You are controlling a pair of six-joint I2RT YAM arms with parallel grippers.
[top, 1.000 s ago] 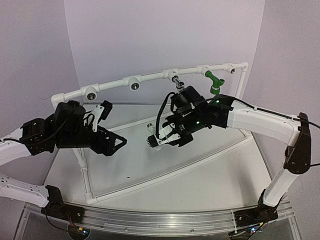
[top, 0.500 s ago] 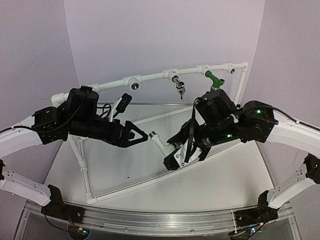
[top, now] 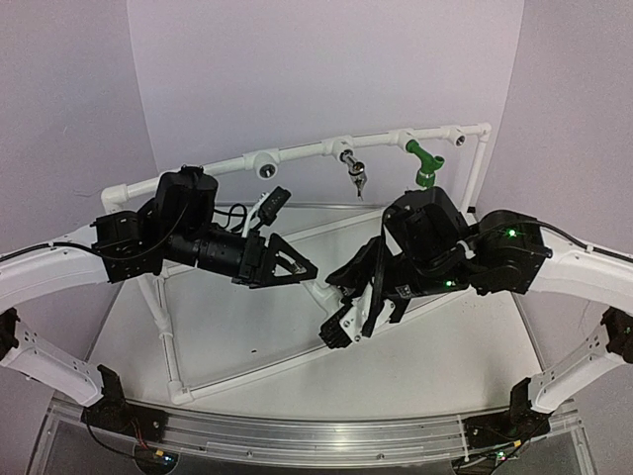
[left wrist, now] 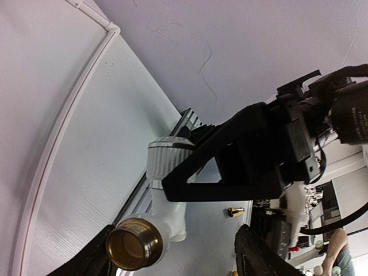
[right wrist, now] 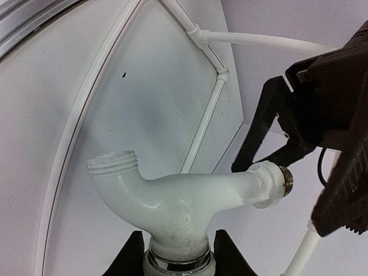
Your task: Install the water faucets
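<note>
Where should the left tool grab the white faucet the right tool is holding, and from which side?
Probably grip the white faucet on the collar just behind its brass thread, approaching end-on from the left tool side. That stub points free toward it; the right tool already occupies the knob end.

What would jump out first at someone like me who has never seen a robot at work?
Above the middle of the table, two black grippers meet at one white faucet. The right gripper grips one end, while the faucet's brass threaded end lies between the open fingers of the left gripper. Behind them, a green faucet and a chrome faucet hang from the white pipe frame.
</note>
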